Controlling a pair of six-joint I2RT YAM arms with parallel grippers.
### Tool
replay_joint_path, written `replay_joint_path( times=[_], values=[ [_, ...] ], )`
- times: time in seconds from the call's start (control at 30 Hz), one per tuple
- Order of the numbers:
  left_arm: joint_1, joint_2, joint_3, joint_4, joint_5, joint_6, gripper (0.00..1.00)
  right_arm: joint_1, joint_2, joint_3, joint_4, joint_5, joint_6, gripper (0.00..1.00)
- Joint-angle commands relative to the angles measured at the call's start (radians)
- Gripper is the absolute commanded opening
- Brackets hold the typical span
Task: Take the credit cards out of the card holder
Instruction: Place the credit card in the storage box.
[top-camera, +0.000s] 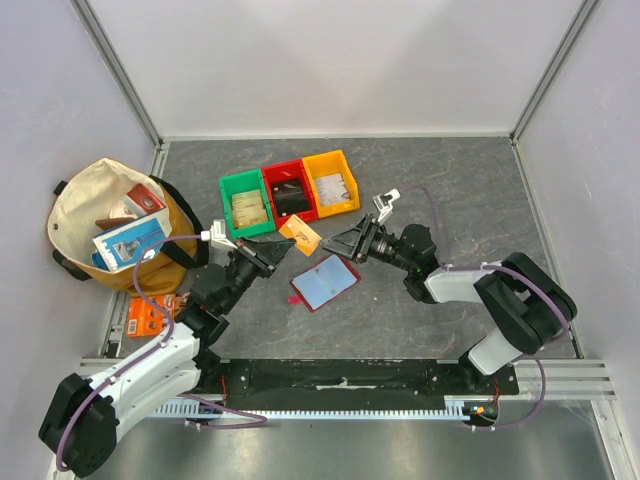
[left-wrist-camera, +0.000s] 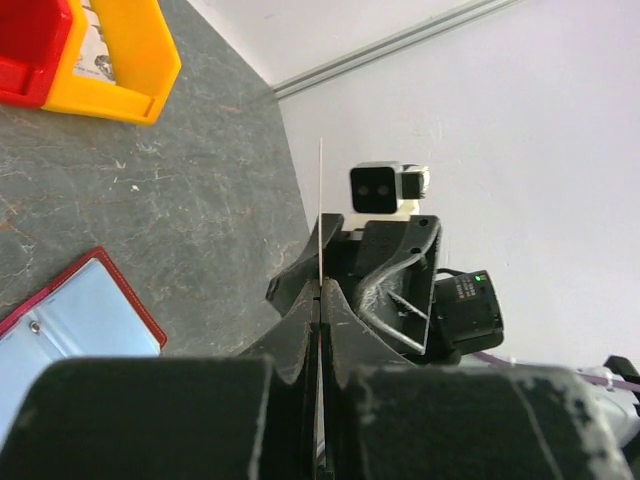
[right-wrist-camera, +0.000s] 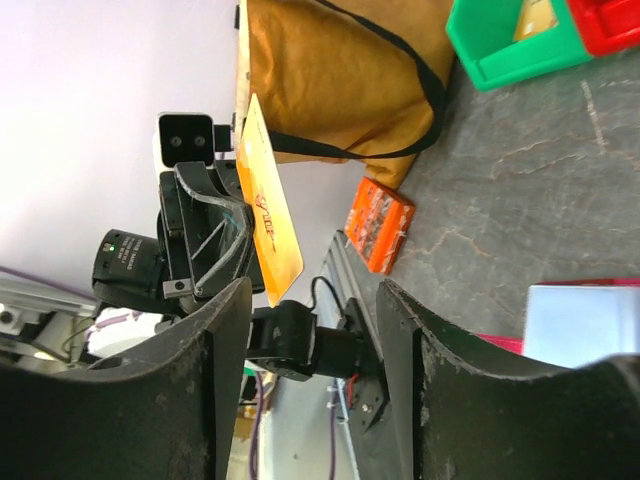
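Note:
The card holder (top-camera: 325, 283) lies open on the table, dark red with pale blue sleeves facing up; it also shows in the left wrist view (left-wrist-camera: 80, 320) and the right wrist view (right-wrist-camera: 580, 320). My left gripper (top-camera: 278, 252) is shut on an orange card (top-camera: 300, 235) and holds it above the table, behind and slightly left of the holder. The card is edge-on in the left wrist view (left-wrist-camera: 321, 200) and face-on in the right wrist view (right-wrist-camera: 268, 205). My right gripper (top-camera: 352, 245) is open and empty, facing the card from the right, a short gap away.
Green (top-camera: 245, 203), red (top-camera: 290, 192) and yellow (top-camera: 331, 182) bins with cards stand in a row behind. A tan bag (top-camera: 115, 235) full of items sits at the left. An orange flat packet (top-camera: 150, 315) lies by the left table edge.

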Motion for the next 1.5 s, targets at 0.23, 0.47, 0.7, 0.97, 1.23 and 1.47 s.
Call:
replay_joint_path(
  times=[0.23,0.47,0.7,0.97,1.23,1.47],
  values=[
    [0.0,0.014,0.034,0.083,0.015,-0.016,0.02,0.043,0.128,0.103,0.332,-0.054,0.142,0.44],
    [0.001,-0.005,0.068,-0.01,0.074,0.048,0.14,0.035,0.131,0.1,0.321,-0.074,0.122,0.0],
    [0.064,-0.061,0.304,-0.517,0.155,0.404,0.64,-0.028,0.069,0.068,0.226,-0.161,0.042,0.0],
    [0.231,0.075,0.563,-0.824,0.503,0.806,0.66,-0.054,-0.02,0.122,-0.039,-0.327,-0.184,0.0],
    [0.234,0.241,0.741,-0.956,0.747,1.024,0.65,-0.054,-0.132,0.202,-0.414,-0.379,-0.479,0.0],
    [0.234,0.296,0.74,-0.918,0.9,1.026,0.57,-0.054,-0.149,0.2,-0.392,-0.421,-0.489,0.0]
  ],
)
